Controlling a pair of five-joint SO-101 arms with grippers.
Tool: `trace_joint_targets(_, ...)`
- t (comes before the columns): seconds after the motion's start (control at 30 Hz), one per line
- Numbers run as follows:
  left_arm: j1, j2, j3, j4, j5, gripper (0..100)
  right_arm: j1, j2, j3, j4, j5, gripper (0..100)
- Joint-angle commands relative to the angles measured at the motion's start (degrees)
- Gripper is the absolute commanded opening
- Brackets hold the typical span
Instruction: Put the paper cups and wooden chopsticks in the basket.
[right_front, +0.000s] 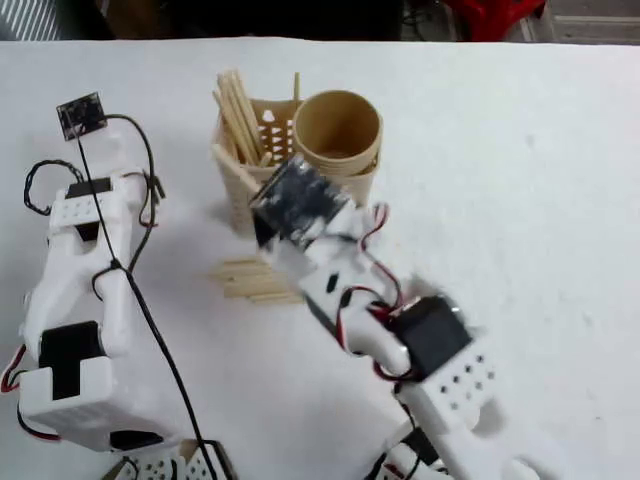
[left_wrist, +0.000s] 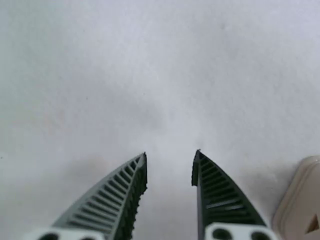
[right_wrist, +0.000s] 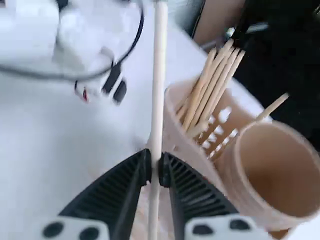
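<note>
A beige slotted basket (right_front: 240, 190) stands at the table's back middle, holding several wooden chopsticks (right_front: 240, 115) and a stack of paper cups (right_front: 338, 130). More chopsticks (right_front: 255, 280) lie flat on the table in front of it. My right gripper (right_wrist: 155, 167) is shut on one chopstick (right_wrist: 159, 75), held just beside the basket's wall (right_wrist: 177, 145); the cups' open mouth (right_wrist: 277, 170) is close by. My left gripper (left_wrist: 170, 165) is open over bare white table, with the basket's corner (left_wrist: 302, 200) at its side. The left arm (right_front: 85, 260) sits at the table's left.
A small black board (right_front: 82, 115) on a black cable (right_front: 150, 310) at the back left is the left arm's own wrist camera. The white table (right_front: 520, 180) stretches wide to the right of the basket.
</note>
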Motion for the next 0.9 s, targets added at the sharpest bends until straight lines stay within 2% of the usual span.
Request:
trace_joint_targets(0.0,0.3,-1.5,-0.6,-1.1,0.4,17,-0.6,6.6,-16.7,-8.2,-4.4,1.5)
trace_joint_targets(0.17,0.3,-1.5,-0.5,-1.1,0.4,17,-0.6,19.8,-28.5,-19.8,-4.7,1.7)
trace_joint_targets(0.27,0.3,-1.5,-0.5,-1.1,0.4,17,-0.6,27.5,-35.0,-23.4,-4.6,1.8)
trace_joint_targets(0.47,0.3,-1.5,-0.6,-1.1,0.4,17,1.3,36.8,-41.1,-24.0,-4.7,1.8)
trace_joint_targets(0.73,0.3,-1.5,-0.7,-1.1,0.4,17,4.3,38.1,-38.6,-24.6,-4.8,2.0)
trace_joint_targets(0.87,0.3,-1.5,-0.6,-1.1,0.4,17,4.1,38.1,-38.5,-24.1,-4.9,11.6)
